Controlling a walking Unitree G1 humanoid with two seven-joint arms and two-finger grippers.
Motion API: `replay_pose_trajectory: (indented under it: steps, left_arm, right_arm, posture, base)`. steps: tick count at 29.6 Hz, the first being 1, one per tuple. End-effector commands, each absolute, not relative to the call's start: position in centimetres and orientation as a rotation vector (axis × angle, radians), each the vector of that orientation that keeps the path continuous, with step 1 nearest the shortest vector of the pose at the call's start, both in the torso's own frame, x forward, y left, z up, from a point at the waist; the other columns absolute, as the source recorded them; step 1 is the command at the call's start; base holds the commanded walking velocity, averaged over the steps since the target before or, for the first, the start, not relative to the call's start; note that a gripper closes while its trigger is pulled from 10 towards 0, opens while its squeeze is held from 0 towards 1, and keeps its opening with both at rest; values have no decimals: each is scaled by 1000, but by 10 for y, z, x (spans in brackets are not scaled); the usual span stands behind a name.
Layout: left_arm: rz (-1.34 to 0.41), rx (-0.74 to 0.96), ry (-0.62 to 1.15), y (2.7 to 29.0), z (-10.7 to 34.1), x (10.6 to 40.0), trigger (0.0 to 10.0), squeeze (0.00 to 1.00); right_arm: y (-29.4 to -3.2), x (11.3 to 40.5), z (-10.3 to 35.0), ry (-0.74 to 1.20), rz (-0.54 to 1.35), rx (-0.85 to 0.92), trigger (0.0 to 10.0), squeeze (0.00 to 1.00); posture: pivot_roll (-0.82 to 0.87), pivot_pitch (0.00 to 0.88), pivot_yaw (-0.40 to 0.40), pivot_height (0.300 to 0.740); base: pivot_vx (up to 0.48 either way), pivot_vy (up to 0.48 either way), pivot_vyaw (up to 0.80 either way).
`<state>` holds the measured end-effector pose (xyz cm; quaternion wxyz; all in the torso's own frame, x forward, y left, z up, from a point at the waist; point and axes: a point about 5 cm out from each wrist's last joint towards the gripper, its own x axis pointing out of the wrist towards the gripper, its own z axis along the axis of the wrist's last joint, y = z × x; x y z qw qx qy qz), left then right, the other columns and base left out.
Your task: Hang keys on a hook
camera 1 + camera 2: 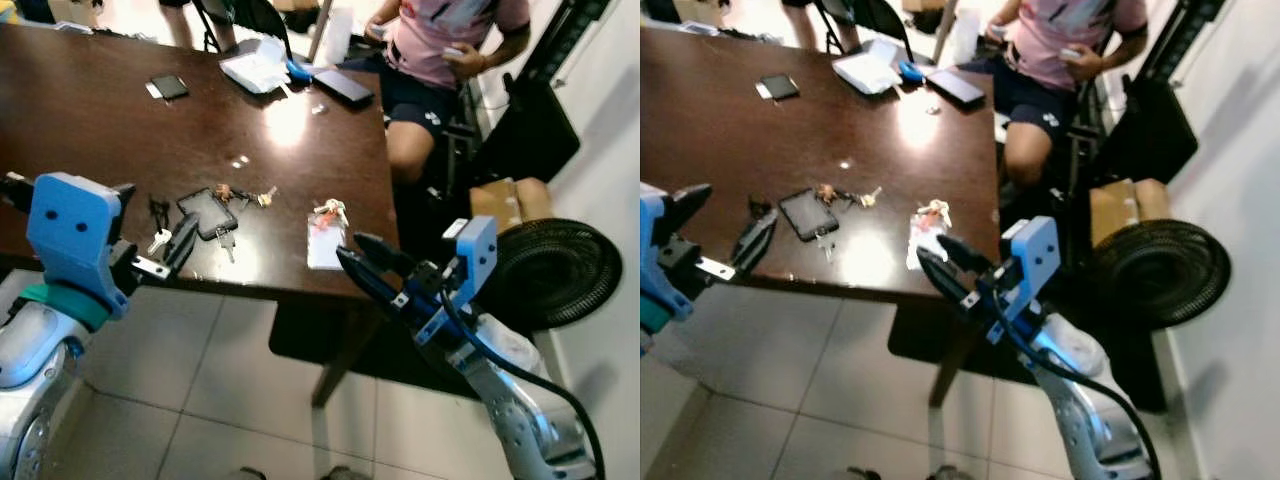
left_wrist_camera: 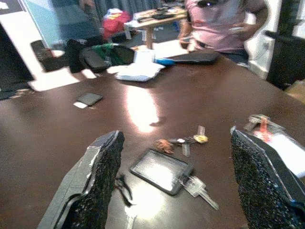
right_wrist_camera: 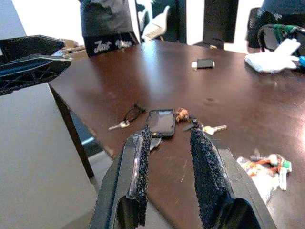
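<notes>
The seated person beyond the worktop is cut off at the shoulders by the picture's edge. The small key bunches beside the dark flat case are clear enough to tell apart.

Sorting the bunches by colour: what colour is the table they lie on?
Dark brown table, clearest in the left eye view.

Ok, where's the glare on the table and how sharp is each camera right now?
Left eye view: a bright glare patch on the table behind the keys, picture fairly sharp. Right eye view: a second sheen near the front edge, by the badge. Left wrist view: soft, streaked glare, fingers sharp. Right wrist view: sharpest, background window blown out.
</notes>
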<state>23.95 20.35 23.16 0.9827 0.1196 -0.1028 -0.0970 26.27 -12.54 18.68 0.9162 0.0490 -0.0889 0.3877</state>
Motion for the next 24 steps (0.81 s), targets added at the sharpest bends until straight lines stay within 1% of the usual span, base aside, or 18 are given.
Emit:
replay_pose_trajectory:
  steps: [1,14,24]
  left_arm:
    - [-199,244,-198,202,229,238,10000,0]
    - [-195,233,-191,202,227,238,10000,0]
    - [-215,241,-191,199,227,237,10000,0]
  right_arm:
    - [-130,264,183,-163,774,102,10000,0]
    - [-128,262,184,-177,790,125,10000,0]
    - [-127,260,184,-177,802,131,10000,0]
  posture:
    - [116,30,-9,740]
    - [115,35,-8,740]
    - [113,42,-7,740]
  base:
    - [461,0,0]
    - [442,0,0]
    - [0,0,0]
